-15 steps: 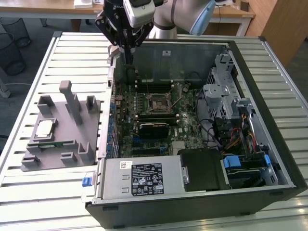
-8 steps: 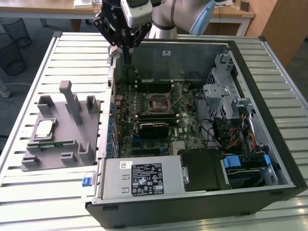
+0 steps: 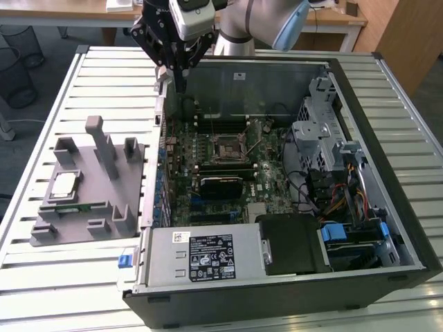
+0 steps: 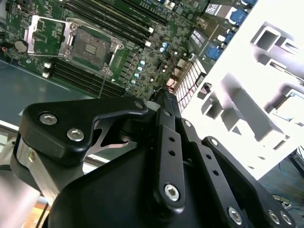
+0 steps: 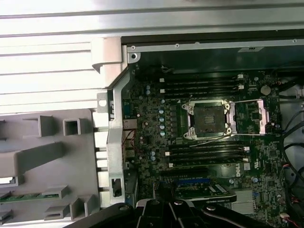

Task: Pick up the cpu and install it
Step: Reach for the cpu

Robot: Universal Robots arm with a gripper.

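Above the side-wall rim of the open black metal computer case (image 3: 277, 304), the black gripper (image 3: 181, 86) hangs with fingers (image 4: 165, 109) seemingly pressed together, holding nothing. Outside the case, well apart, the small square silver-topped cpu (image 3: 64, 184) lies in a grey plastic holder (image 3: 76, 232). Dropping from here would likely clip that rim; fingers landing unspread could shove the chip.

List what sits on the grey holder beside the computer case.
The cpu lies flat on the grey holder, a green memory stick slotted just beside it, among upright grey posts. Whatever is beneath the cpu is covered.
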